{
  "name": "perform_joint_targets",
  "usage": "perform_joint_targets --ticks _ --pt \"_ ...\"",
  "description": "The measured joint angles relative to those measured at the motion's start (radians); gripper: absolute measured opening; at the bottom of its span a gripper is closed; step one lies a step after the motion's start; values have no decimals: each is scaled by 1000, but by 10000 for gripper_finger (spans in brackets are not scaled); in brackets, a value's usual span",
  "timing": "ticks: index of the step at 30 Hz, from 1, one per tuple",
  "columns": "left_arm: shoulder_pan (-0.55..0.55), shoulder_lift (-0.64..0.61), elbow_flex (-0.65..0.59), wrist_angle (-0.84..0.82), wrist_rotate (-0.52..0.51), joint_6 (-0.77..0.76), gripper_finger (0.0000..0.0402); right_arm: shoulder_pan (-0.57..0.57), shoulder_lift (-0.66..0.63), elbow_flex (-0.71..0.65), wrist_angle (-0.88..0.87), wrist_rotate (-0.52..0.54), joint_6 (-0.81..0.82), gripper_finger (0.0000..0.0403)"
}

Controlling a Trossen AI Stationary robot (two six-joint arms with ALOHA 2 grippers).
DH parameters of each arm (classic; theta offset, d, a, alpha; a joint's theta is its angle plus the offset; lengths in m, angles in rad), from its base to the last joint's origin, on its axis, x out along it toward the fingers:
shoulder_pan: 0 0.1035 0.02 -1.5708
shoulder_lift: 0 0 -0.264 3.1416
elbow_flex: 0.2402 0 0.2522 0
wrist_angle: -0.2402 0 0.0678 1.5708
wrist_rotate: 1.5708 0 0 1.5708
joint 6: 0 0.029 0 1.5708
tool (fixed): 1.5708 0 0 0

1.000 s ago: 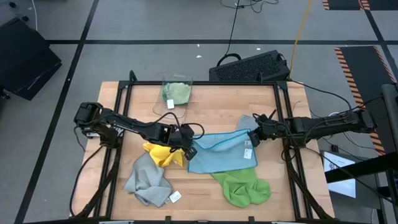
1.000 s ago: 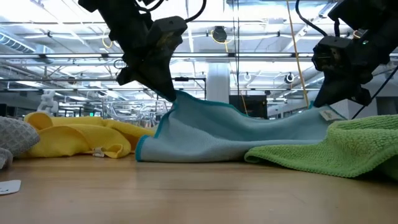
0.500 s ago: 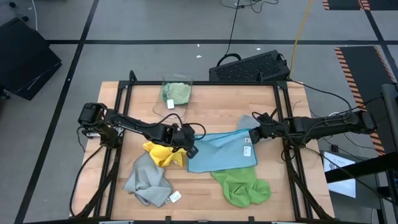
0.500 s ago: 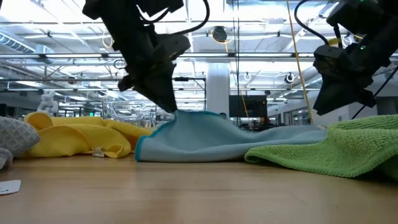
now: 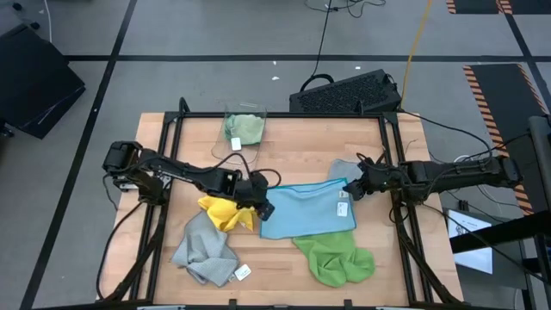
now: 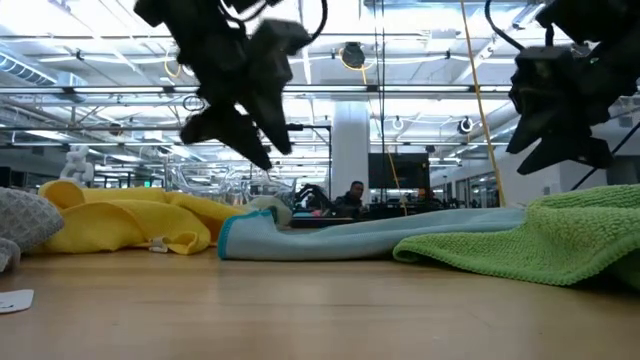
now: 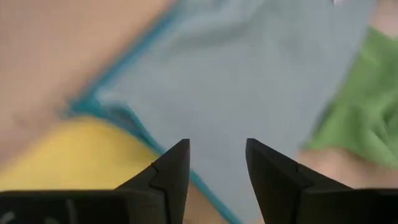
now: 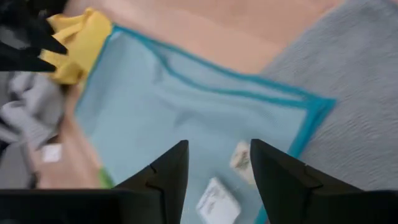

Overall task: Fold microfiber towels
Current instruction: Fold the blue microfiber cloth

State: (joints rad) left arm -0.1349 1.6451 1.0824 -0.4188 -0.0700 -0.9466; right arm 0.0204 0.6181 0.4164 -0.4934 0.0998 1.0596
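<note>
Tabletop (image 5: pixel 293 159) of pale wood planks inside a black frame, set on a grey floor marked with dark lines.

Light blue towel (image 5: pixel 306 208) spread flat at centre, teal-edged, white tags near its right edge. Yellow towel (image 5: pixel 225 213) bunched just left of it, touching. Bright green towel (image 5: pixel 337 257) crumpled on the near side, overlapped by the blue one's near edge. Grey towel (image 5: pixel 204 250) heaped near left, white tag beside it. Second grey towel (image 5: pixel 344 170) at right, partly under the blue one's far right corner. Pale green towel (image 5: pixel 244 129) inside a clear bin (image 5: pixel 229 116) at the far edge.

Left gripper (image 5: pixel 261 205) above the blue towel's left edge, fingers parted, grasping nothing. Right gripper (image 5: pixel 349 189) above the far right corner, fingers likewise parted and empty.

Black box-like case beyond the far edge; cables across the floor. Low view: large hall behind, ceiling trusses with strip lights, white pillar (image 6: pixel 350 145), seated person (image 6: pixel 354 194) in the distance.
</note>
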Motion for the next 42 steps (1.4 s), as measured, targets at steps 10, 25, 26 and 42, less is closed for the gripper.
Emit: perform_joint_targets --ticks 10,25,26,42 --pt "-181 -2 0 -19 48 -376 121 3 -49 0 21 -129 3 166" --pt "-269 8 0 65 39 -782 204 16 -44 1 71 -157 252 195" --pt "-270 13 0 64 39 -803 216 15 -44 1 69 -150 236 196" --pt "-216 218 0 141 43 -1058 230 -6 -49 1 18 -487 -91 196"
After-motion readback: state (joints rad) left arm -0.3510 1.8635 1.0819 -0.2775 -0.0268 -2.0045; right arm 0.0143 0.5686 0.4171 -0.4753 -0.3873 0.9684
